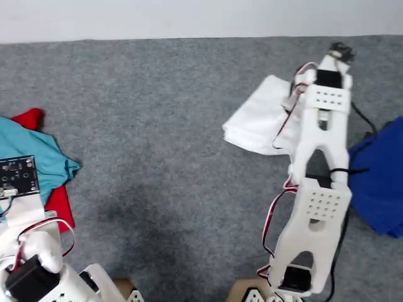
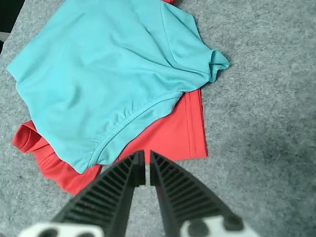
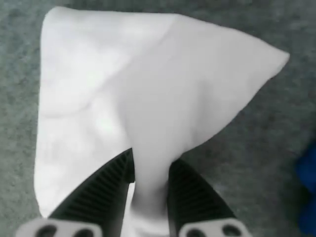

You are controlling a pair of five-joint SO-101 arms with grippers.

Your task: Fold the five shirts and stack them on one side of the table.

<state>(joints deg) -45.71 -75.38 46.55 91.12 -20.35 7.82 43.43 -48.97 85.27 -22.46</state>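
Right gripper (image 3: 150,163) has its fingers (image 3: 106,187) clenched on a raised fold of the white shirt (image 3: 148,89). The white shirt (image 1: 255,123) lies on the grey bench (image 1: 157,126) toward the far right corner, partly under the right arm. The blue shirt (image 1: 378,179) sits at the bench's right edge, just beside that arm. Left gripper (image 2: 147,159) hangs over the near edge of the red shirt (image 2: 170,136), fingers (image 2: 111,190) pressed nearly together with nothing between them. The teal shirt (image 2: 108,84) lies loosely on top of the red shirt at the bench's left edge.
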